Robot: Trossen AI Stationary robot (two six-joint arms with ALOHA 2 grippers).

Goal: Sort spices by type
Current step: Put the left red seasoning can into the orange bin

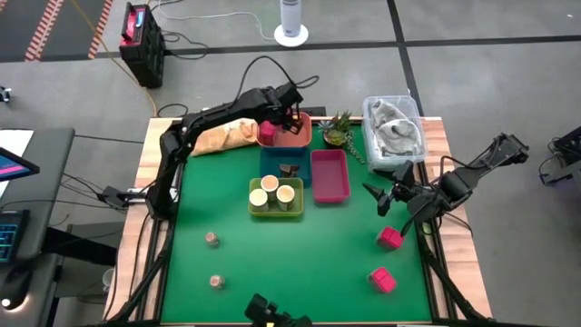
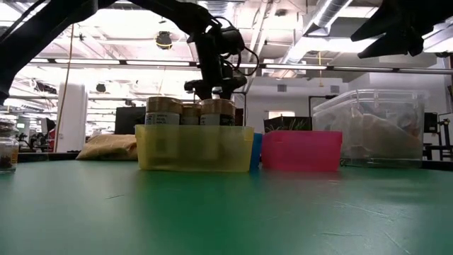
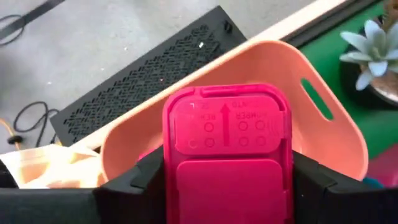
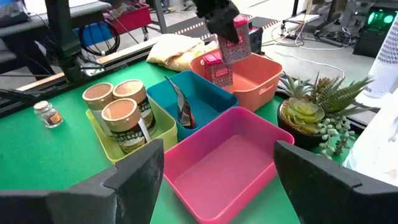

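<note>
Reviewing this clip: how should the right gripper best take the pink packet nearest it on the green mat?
Likely from straight above, fingers closing across the two flat sides of the pink packet. It lies boxy and free on the mat, clear of the other packet, just beside the open right gripper.

Four trays cluster toward the table's far edge. Three jars stand in the nearest tray. One packet sits in the farthest tray, beneath the left claw, which grips another packet. Two packets lie near the right edge, and two small jars near the left edge.
</note>
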